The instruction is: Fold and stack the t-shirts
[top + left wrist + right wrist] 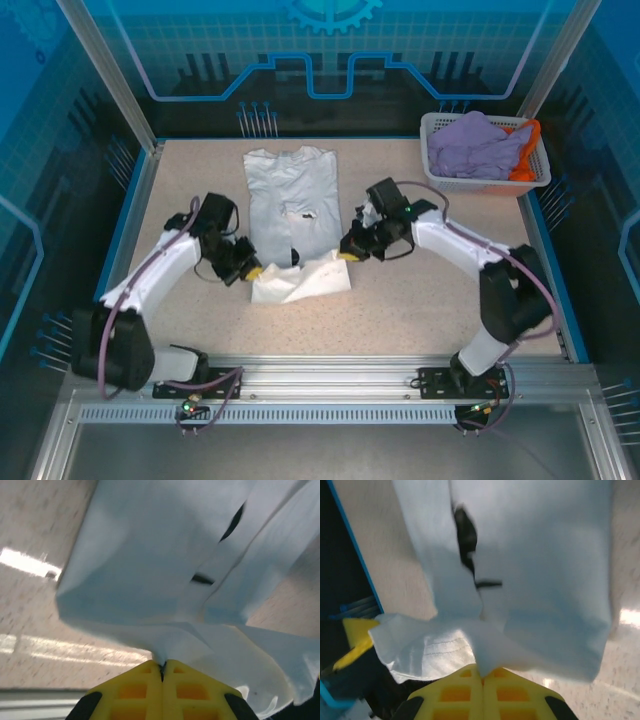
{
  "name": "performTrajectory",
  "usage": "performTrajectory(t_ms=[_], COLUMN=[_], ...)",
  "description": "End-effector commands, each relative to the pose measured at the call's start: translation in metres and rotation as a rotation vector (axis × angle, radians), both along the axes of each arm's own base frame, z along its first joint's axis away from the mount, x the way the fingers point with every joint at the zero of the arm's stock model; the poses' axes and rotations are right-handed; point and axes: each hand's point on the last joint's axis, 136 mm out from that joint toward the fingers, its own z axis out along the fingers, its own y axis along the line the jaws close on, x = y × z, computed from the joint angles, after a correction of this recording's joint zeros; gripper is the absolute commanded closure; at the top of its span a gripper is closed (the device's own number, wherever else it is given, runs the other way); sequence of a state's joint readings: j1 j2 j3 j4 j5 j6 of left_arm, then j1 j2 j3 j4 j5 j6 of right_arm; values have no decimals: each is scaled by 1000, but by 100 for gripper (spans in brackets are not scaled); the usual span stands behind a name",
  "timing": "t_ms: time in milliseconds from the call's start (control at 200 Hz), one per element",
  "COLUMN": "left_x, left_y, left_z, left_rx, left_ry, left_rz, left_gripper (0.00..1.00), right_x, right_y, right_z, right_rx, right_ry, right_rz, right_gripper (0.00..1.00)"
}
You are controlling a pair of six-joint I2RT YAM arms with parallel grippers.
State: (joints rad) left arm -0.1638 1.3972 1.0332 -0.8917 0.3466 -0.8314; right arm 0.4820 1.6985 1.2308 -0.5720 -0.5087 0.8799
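Item: white t-shirt (292, 195) — flat at mid-worktop (430, 300), collar at the far end, hem end bunched nearest the arm bases. Left fingers (253, 271) and right fingers (349, 254) are pressed together, each pinching a hem corner — I judge so the hem can be folded up evenly. Lavender t-shirt (470, 145) and orange t-shirt (527, 152) lie in the basket (436, 122).

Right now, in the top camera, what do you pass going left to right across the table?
left gripper → white t-shirt → right gripper → white basket, holding the lavender t-shirt, then the orange t-shirt at its right end.
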Motion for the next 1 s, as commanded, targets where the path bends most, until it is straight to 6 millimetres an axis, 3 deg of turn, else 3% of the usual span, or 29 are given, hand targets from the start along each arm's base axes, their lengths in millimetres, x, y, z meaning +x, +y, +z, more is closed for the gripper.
performTrajectory(t_ms=[0,105,230,380,470,495,540,585,650,710,765,830,915,995], left_x=[48,86,120,141,147,149,153,159,168,174,175,170,157,138], left_y=[9,31,41,47,47,47,49,52,62,74,84,90,76,36], left_z=[4,-1,-15,-41,-55,-58,-61,-59,-45,-26,-5,18,36,39], left_rx=[2,45,61,69,60,59,55,52,61,86,127,175,174,114], left_ry=[-73,-102,-77,-39,-3,4,8,1,-38,-86,-128,-181,-235,-256], left_rz=[-18,34,27,43,39,38,41,51,76,99,116,126,106,36], left_gripper=[100,100,100,100,90,89,85,74,68,59,42,35,38,50], right_x=[26,64,98,125,133,135,139,143,151,157,156,146,116,80], right_y=[-10,-8,-1,4,4,4,3,0,-9,-20,-31,-38,-26,-8], right_z=[-23,-35,-50,-63,-65,-76,-78,-77,-68,-54,-34,-15,2,2], right_rx=[-92,-107,-124,-137,-138,-145,-142,-136,-125,-115,-111,-109,-76,-45], right_ry=[120,130,153,167,180,200,208,214,196,158,106,48,-19,-34], right_rz=[-64,-107,-120,-147,-163,-165,-172,-186,-215,-234,-243,-231,-162,-97], right_gripper=[100,100,100,100,96,94,88,77,58,47,41,41,45,53])
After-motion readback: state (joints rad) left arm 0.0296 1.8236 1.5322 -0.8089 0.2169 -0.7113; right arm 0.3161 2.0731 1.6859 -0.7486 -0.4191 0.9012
